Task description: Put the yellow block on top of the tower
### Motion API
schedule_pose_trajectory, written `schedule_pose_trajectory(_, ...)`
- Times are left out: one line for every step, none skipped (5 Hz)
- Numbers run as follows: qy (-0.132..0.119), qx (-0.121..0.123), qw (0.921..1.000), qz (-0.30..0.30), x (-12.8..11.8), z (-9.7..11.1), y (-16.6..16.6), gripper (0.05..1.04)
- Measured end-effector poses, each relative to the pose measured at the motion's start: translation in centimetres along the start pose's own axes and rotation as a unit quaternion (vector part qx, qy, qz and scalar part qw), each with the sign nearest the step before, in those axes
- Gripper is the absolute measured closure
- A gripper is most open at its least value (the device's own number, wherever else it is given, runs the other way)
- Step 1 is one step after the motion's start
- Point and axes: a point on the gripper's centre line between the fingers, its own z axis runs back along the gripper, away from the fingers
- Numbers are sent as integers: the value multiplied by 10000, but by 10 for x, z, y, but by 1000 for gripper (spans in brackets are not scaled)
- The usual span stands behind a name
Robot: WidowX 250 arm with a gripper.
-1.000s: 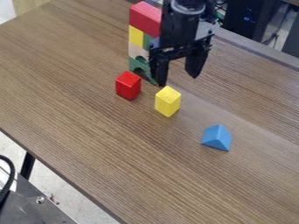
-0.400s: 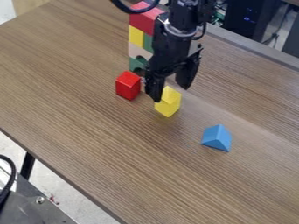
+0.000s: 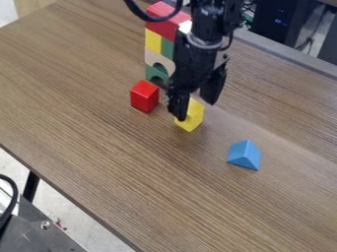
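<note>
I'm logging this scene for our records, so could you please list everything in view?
Loose yellow block: one, yellow, on the table under the end effector
Loose red block: one, red, beside the tower's base
Triangular blue block: one, blue, nearest the camera
Tower's top block: one, red
Tower's second-level blocks: two, yellow and green, side by side
Tower's upper arch: one, beige
Tower's lower arch: one, green
Wood-grain table: one, brown, centre
Equipment: dark, beyond the table
Metal surface: one, grey, lower left
Robot arm: one, black, from the top edge
Two-finger end effector: one, black, open at the loose yellow block
</note>
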Motion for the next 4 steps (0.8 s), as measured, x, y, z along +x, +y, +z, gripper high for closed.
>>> schedule_pose_trajectory(-6, 212, 9998, 53, 3, -10, 5, 399)
schedule_pose_trajectory(1, 214, 9998, 60, 5, -8, 3, 503)
schedule_pose_trajectory(230, 40, 9986, -464, -4, 7, -14, 504)
schedule_pose_trajectory(582, -539, 9918, -1004, -19, 57, -47, 504)
